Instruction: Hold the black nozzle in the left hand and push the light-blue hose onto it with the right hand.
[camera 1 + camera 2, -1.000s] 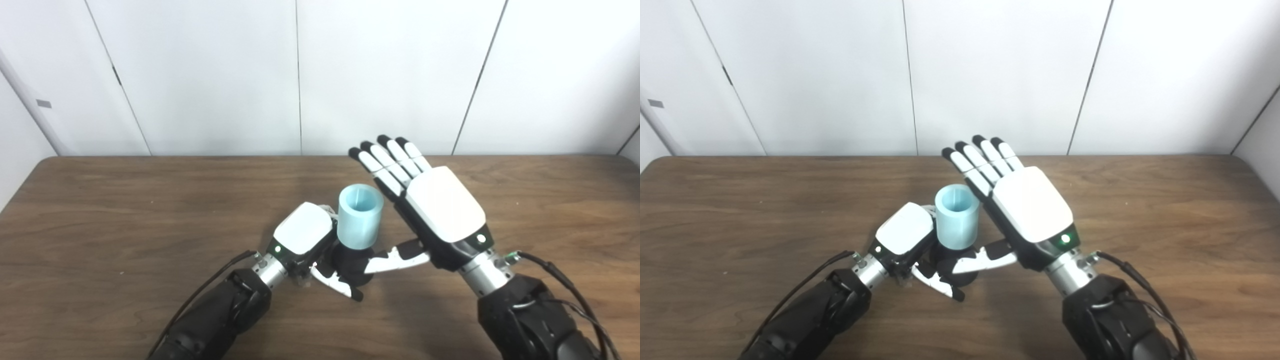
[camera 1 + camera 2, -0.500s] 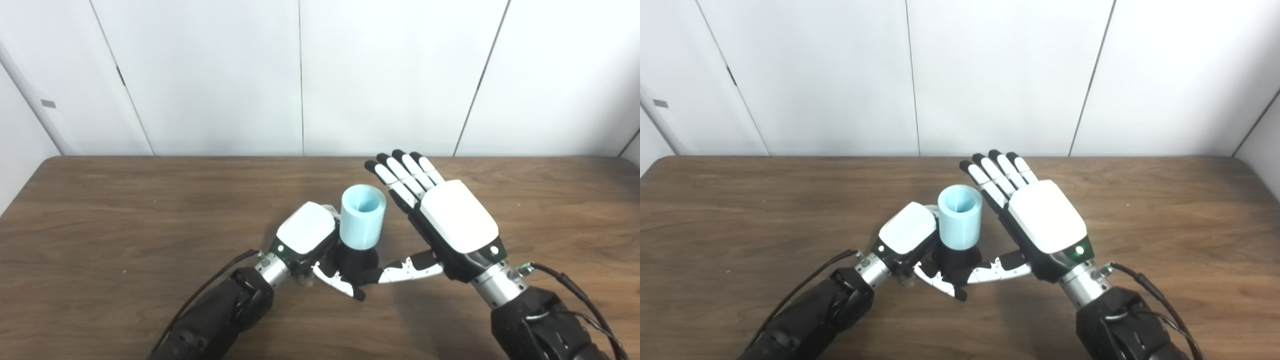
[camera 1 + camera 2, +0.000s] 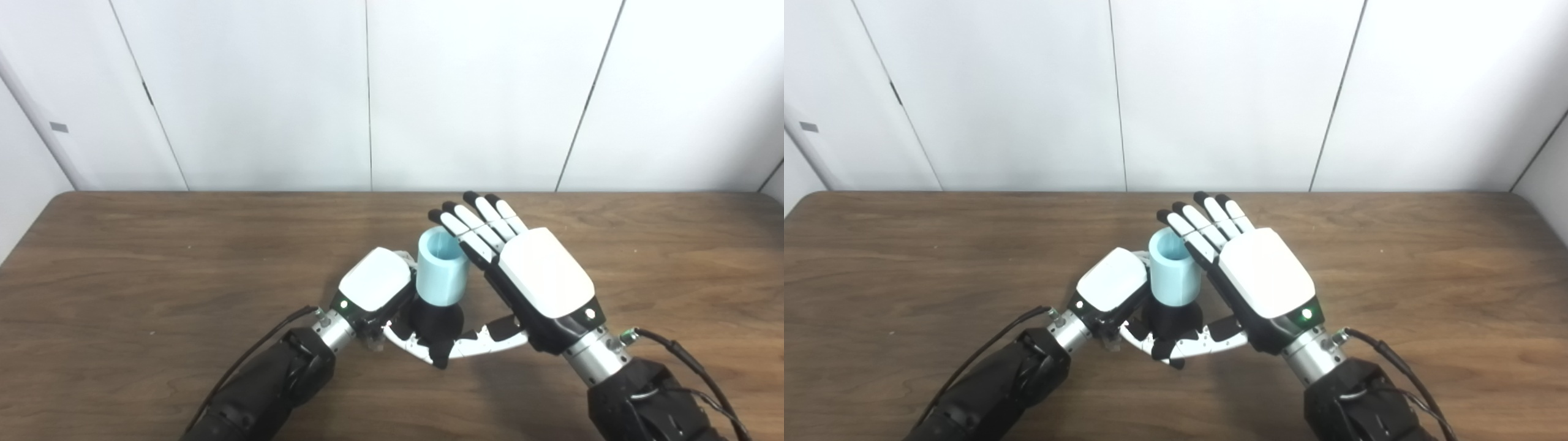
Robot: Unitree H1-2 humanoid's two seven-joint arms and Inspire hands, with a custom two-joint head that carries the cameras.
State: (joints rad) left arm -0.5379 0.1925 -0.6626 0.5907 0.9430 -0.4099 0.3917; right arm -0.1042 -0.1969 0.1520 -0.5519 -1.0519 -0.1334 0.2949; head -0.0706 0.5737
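- Centrally on the wooden table (image 3: 153, 275), the left hand (image 3: 375, 288) is wrapped around the black nozzle (image 3: 429, 318), gripping it low, with the thumb curling across the near side of the nozzle.
- Upright on top of the nozzle sits the light-blue hose (image 3: 442, 266), a short open-ended tube with its mouth facing up and its lower end meeting the black part.
- Just right of the hose, the right hand (image 3: 539, 278) is spread flat and holds nothing, its white back turned toward the camera.
- Its fingers (image 3: 474, 226) stretch to the far left and overlap the hose's right rim; whether they actually touch cannot be told.
- Its thumb reaches left and low to the near side of the nozzle, by the left thumb.
- White wall panels (image 3: 478, 92) stand behind the table's far edge.
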